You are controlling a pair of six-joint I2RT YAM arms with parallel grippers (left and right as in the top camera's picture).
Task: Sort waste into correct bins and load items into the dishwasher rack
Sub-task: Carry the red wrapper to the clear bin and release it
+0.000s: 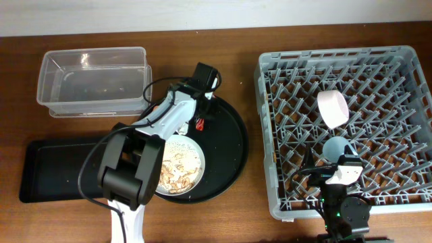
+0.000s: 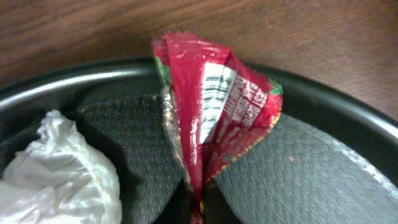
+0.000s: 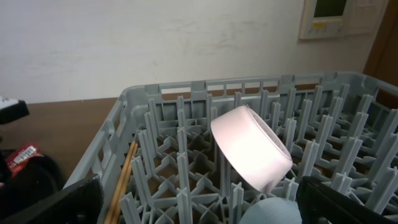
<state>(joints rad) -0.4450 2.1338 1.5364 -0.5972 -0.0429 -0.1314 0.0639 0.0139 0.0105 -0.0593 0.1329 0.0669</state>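
Two items, bowl (image 1: 333, 108) and cup (image 1: 335, 147), sit in our rack (image 1: 405, 61); our left gripper (image 2: 196, 202) pinches the wrapper (image 2: 211, 106), right gripper (image 3: 199, 208) gapes empty; napkin (image 2: 56, 168) and plate (image 1: 181, 169) await us.

Wall (image 3: 124, 43): plain off-white, a little scuffed, running behind the table's far edge.
Wall panel (image 3: 333, 15): small cream box with a dark screen, mounted high on the right.
Brown surface (image 3: 387, 56): dark wood at the far right edge, perhaps a door; cannot tell.
Table (image 1: 229, 47): dark brown wood grain with a soft sheen.
Light: even indoor light, shadows faint.
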